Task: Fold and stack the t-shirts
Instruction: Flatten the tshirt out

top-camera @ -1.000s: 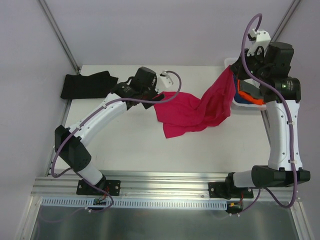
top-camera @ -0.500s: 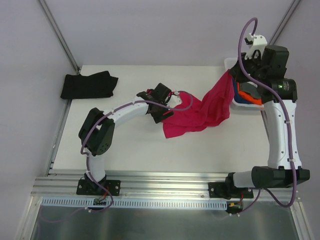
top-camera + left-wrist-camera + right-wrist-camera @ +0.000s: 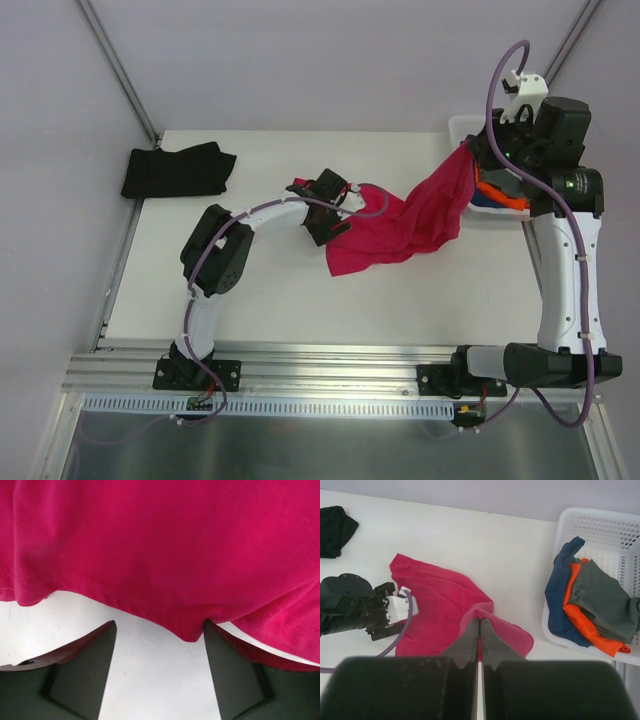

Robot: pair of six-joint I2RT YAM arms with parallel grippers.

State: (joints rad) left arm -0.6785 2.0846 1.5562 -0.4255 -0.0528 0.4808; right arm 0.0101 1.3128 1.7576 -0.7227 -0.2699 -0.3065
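A bright crimson-pink cloth t-shirt (image 3: 400, 225) lies spread over the middle and right of the white table (image 3: 280, 290), with one end pulled up off the surface towards the far right corner. The right hand (image 3: 472, 150) is clamped on that raised end, its two fingers pressed together with a peak of pink cloth pinched at their tips, and the shirt drapes down from there onto the table. The left hand (image 3: 159, 626) sits low at the shirt's left edge with its jaws wide apart; the stitched hem lies at the mouth between them, unclamped. A black cloth t-shirt (image 3: 178, 170) lies folded at the far left corner of the table, well apart from the pink one. Just beside the right hand stands a white plastic lattice basket (image 3: 600, 530) holding a blue t-shirt (image 3: 559, 600), an orange t-shirt (image 3: 580, 617) and a grey t-shirt (image 3: 605, 595) heaped together
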